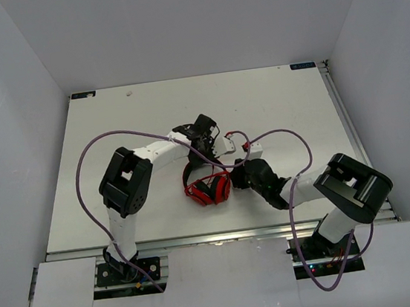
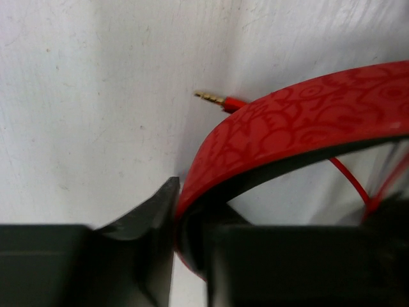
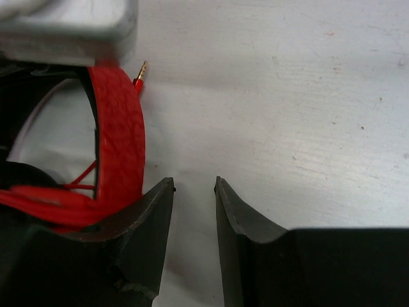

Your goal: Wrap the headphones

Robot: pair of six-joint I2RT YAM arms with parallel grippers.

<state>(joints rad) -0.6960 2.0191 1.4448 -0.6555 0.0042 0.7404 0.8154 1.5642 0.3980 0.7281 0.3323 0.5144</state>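
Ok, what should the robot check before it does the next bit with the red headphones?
1. Left gripper holding the headband: ok, the band looks pinched between its fingers.
2. Right gripper open and empty: ok, it sits beside the band, not on it.
3. Plug easy to find: ok, it lies on the table just past the band.
4. Cable wound up: cannot tell, only a few red strands show.

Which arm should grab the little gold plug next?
Right, probably. The right claw is open and empty, with the plug in front of it. The left claw is clamped on the headband.
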